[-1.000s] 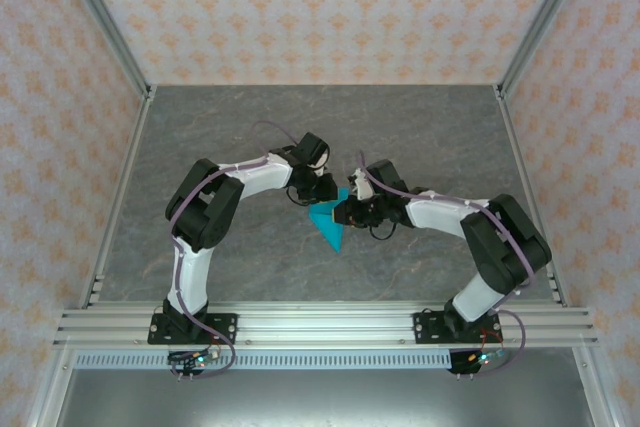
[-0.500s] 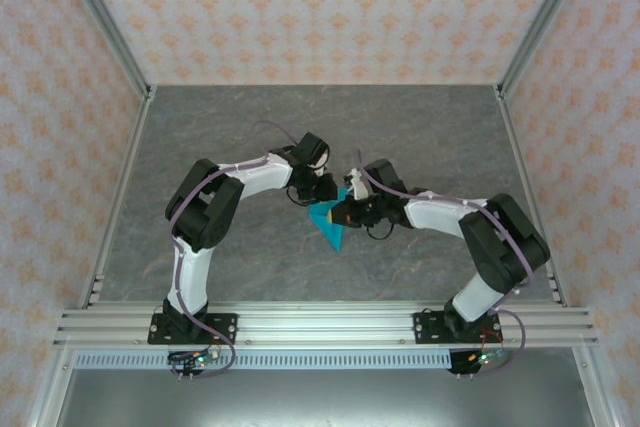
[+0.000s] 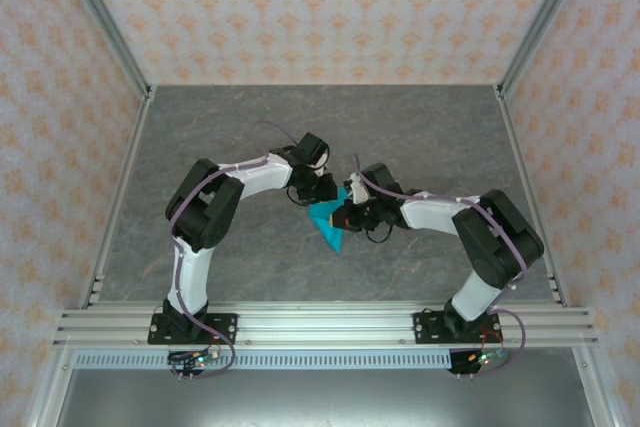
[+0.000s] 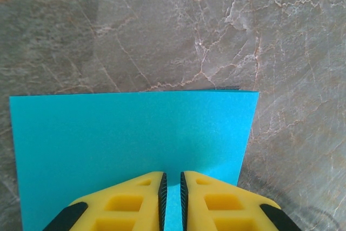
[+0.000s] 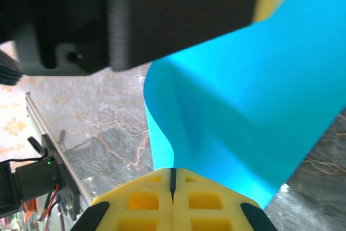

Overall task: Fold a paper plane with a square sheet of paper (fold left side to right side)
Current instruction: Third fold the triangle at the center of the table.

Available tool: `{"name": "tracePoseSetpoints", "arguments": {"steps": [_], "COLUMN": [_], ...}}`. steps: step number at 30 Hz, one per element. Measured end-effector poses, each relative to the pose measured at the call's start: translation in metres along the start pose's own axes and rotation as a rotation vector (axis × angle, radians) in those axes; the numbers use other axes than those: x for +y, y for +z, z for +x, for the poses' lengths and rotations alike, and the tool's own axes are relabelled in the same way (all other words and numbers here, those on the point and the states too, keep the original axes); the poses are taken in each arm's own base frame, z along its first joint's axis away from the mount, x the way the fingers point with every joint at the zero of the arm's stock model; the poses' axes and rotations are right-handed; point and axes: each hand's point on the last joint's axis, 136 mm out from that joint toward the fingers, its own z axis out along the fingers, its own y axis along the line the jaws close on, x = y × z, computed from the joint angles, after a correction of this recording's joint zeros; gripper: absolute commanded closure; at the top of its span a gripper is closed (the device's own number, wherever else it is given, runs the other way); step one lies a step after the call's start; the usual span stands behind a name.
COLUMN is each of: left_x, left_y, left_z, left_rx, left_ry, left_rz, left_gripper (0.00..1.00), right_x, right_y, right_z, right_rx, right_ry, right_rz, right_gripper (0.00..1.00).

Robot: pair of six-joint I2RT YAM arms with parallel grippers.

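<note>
The cyan-blue sheet of paper point(image 3: 328, 227) lies mid-table between both arms, its tip pointing toward the near edge. My left gripper point(image 3: 322, 192) stands over its far part. In the left wrist view its yellow fingertips point(image 4: 172, 179) are all but shut, a thin slit apart, resting on the flat paper point(image 4: 130, 133). My right gripper point(image 3: 345, 215) reaches in from the right. In the right wrist view it point(image 5: 173, 170) is shut, with a raised, curling flap of the paper point(image 5: 248, 117) running into the fingertips.
The grey marble tabletop point(image 3: 230, 137) spreads around the paper. Patterned walls with metal posts point(image 3: 105, 22) enclose the back and sides. An aluminium rail point(image 3: 320, 327) carrying both arm bases runs along the near edge. The left gripper's black body point(image 5: 162, 14) hangs close beside the right fingers.
My right gripper has closed fully and shifted slightly left over the paper, and its arm has drawn in a little. The left gripper has held still.
</note>
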Motion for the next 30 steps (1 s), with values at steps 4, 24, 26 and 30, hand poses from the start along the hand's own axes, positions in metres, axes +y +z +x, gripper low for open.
{"name": "tracePoseSetpoints", "arguments": {"steps": [4, 24, 26, 30], "left_x": [0.000, 0.000, 0.000, 0.000], "left_y": [0.000, 0.000, 0.000, 0.000], "left_z": [0.000, 0.000, 0.000, 0.000], "left_rx": [0.000, 0.000, 0.000, 0.000], "left_ry": [0.000, 0.000, 0.000, 0.000], "left_rz": [0.000, 0.000, 0.000, 0.000], "left_gripper": [0.82, 0.82, 0.82, 0.82], "right_x": [-0.007, -0.028, -0.030, -0.031], "right_y": [-0.001, 0.002, 0.002, 0.003], "right_z": [-0.002, -0.007, -0.007, -0.008], "right_rx": [-0.006, -0.023, -0.025, -0.027], "right_ry": [0.005, 0.019, 0.019, 0.021], "right_rz": [0.046, 0.156, 0.162, 0.171], "right_gripper": [0.97, 0.97, 0.97, 0.97]}}
